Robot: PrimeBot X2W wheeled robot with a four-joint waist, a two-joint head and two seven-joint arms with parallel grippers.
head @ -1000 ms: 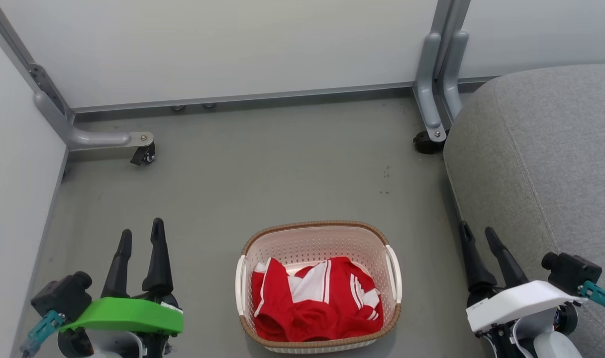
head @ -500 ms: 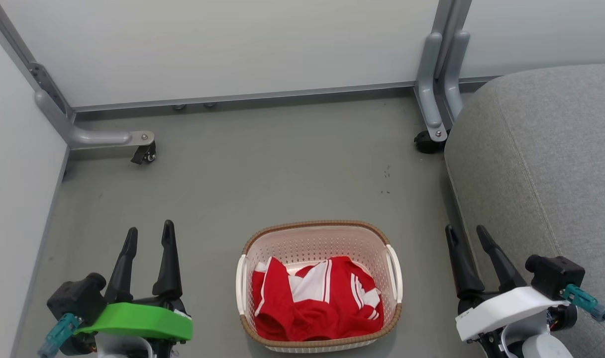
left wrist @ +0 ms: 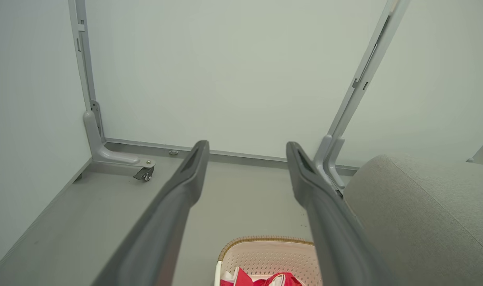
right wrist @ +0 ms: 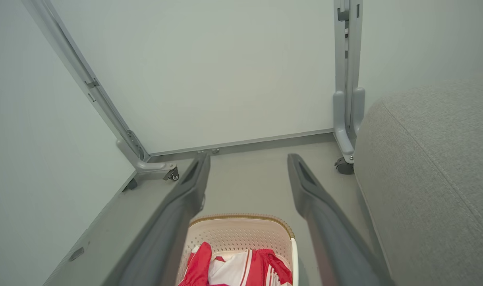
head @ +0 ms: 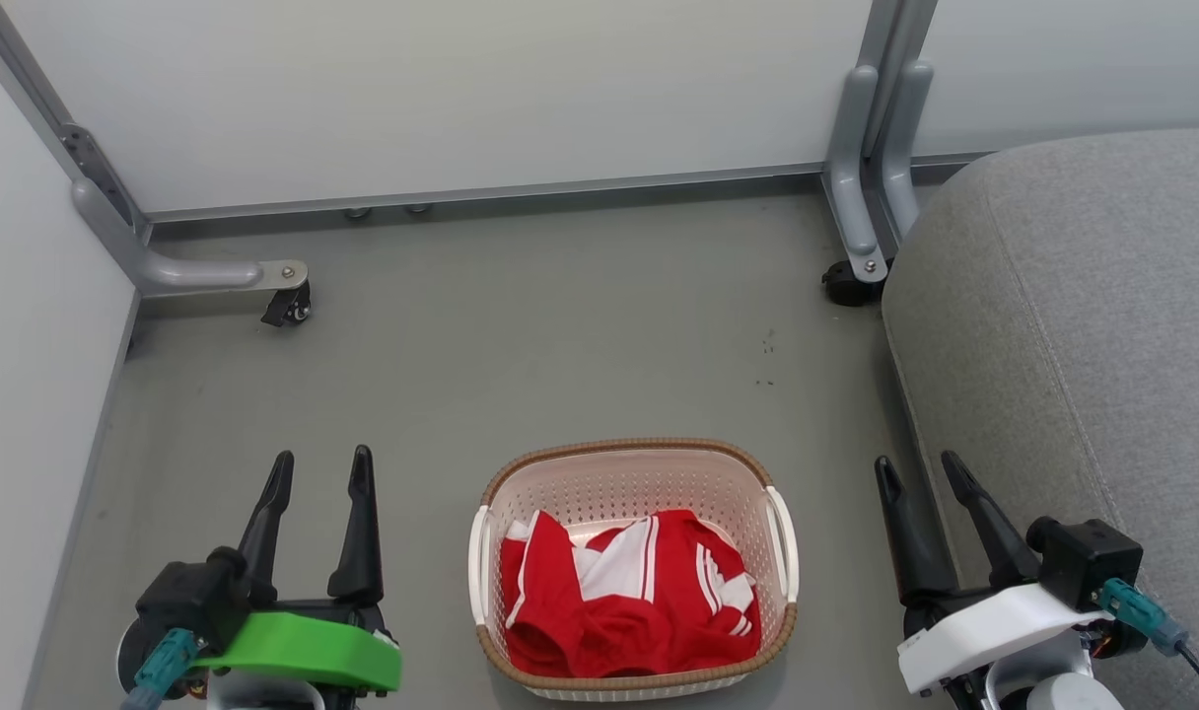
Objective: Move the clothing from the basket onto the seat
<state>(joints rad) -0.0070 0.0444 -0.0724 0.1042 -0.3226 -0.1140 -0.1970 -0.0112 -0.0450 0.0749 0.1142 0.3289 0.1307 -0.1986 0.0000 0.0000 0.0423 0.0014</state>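
Looking down from the head, we see our left gripper [head: 323, 456] at the lower left, its jaws spread wide and holding nothing. Our right gripper [head: 917, 460] at the lower right is likewise spread and empty. Between the two, touching neither, the basket [head: 619, 446] stands on the grey floor [head: 521, 335]. The red and white clothing [head: 629, 592] lies bunched inside it, toward its near end. The large grey seat [head: 1083, 325] rises just beside the right gripper, along the right edge.
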